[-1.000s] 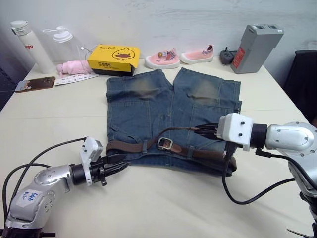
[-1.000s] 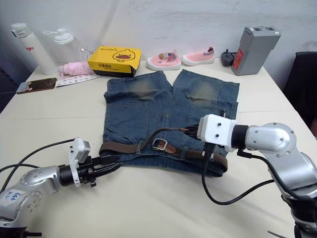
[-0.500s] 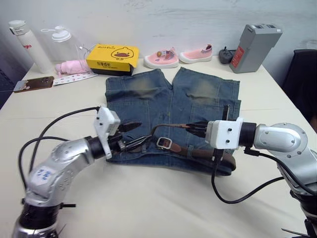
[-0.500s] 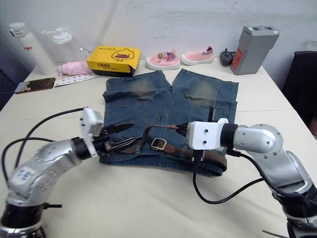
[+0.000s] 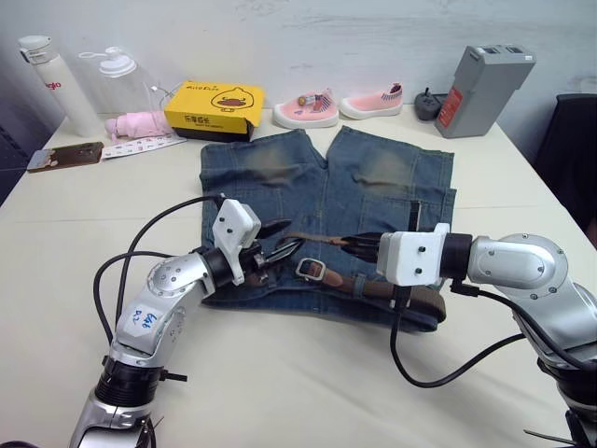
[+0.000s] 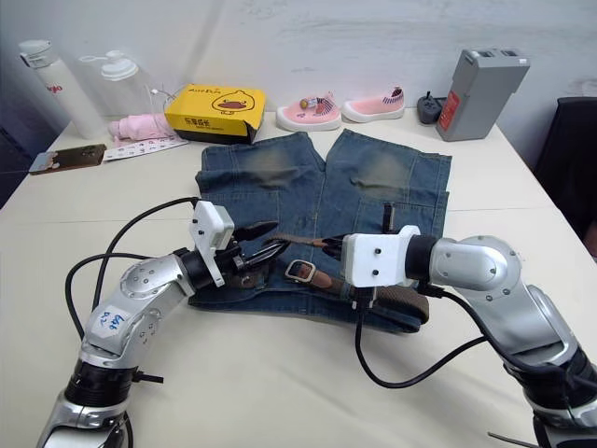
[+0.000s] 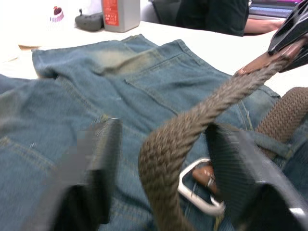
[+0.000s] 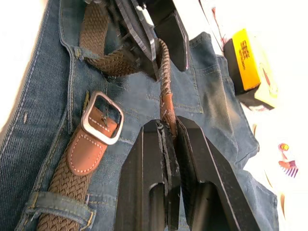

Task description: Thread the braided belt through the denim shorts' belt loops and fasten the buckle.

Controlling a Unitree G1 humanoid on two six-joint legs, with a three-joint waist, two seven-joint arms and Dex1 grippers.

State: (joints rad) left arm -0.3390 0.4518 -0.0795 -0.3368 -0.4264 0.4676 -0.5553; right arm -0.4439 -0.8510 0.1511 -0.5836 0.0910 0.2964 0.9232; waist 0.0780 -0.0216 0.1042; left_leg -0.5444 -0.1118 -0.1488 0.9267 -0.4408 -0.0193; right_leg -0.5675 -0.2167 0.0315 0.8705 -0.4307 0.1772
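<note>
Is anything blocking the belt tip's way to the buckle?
Nothing visible. The right pincer holds the braided belt tip above the denim shorts, with the buckle lying uncovered beside it. The left pincer straddles the strap further back.

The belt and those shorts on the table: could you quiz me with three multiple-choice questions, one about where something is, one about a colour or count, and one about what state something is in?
1. Where does the buckle lie?
A. On the denim shorts at the waistband
B. On the yellow box
C. Beside the grey case

2. How many pink shoes stand at the far edge of the table?
A. One
B. Two
C. Four

3. What is the right gripper doing?
A. Hanging open above the table
B. Shut on the braided belt
C. Holding the buckle

Answers: 1 A, the silver frame rests on the denim between the two grippers. 2 B, a pair sits beside the yellow box. 3 B, the right wrist view shows its fingers clamped on the strap's end, while the left gripper stands open around the raised strap.
</note>
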